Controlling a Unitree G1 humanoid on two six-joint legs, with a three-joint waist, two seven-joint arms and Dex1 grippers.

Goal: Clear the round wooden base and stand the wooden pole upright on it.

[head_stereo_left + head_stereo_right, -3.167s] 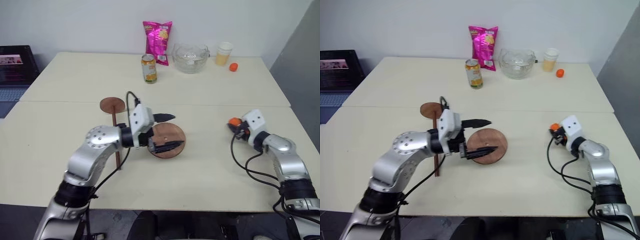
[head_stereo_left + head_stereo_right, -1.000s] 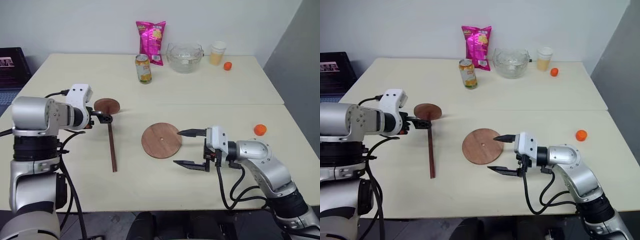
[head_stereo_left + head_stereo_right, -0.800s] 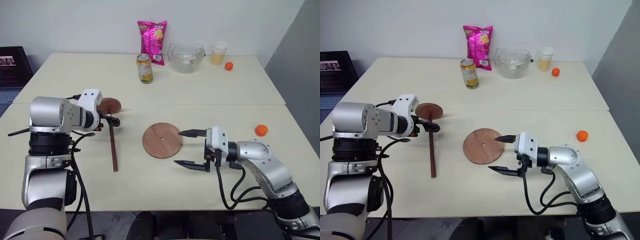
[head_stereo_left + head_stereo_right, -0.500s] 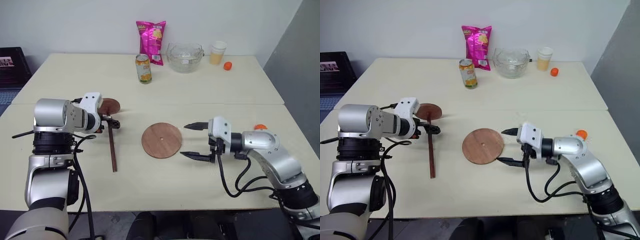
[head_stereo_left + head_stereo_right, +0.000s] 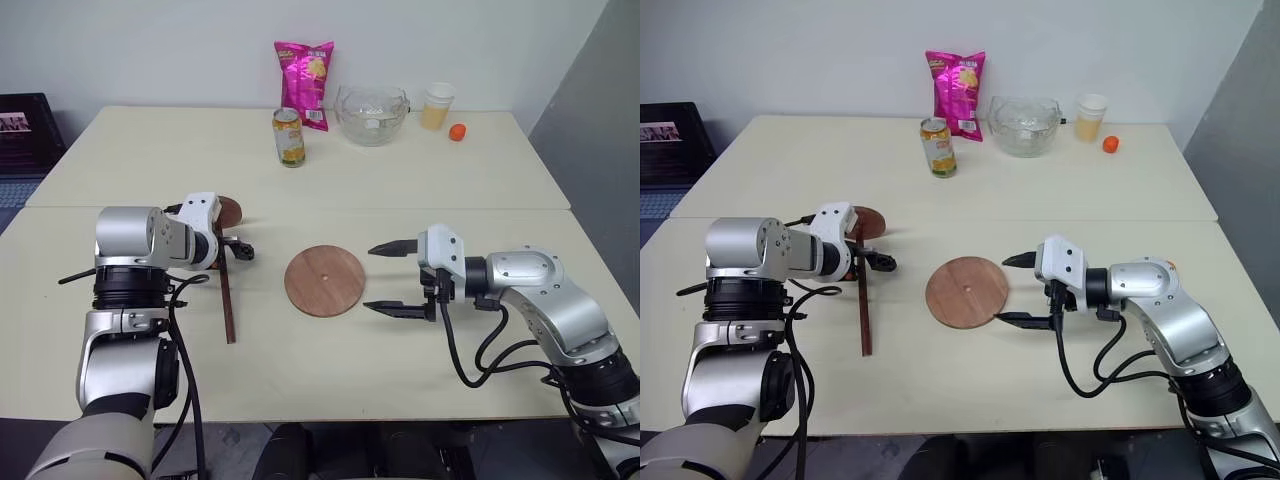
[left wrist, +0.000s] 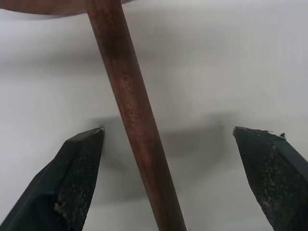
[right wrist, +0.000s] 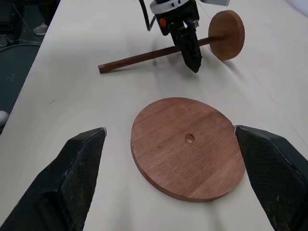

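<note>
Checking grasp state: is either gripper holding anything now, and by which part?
Nothing held. The left gripper is open astride the thin dark-brown wooden pole near its disc end; the right gripper is open, facing the round reddish-brown wooden base.

Two cream tables [image 5: 420, 185] pushed together, plain white wall [image 5: 150, 50], grey panel [image 5: 600, 120]

The round wooden base [image 5: 324, 281] is a flat reddish-brown disc with a small hole at its centre. It lies flat on the cream table, near the middle, with nothing resting on it.

The wooden pole [image 5: 227, 303] is a long, thin, dark-brown rod with a smaller round disc [image 5: 229, 211] fixed at its far end. It lies on its side on the table, left of the base and apart from it, its free end pointing toward the near table edge.
</note>
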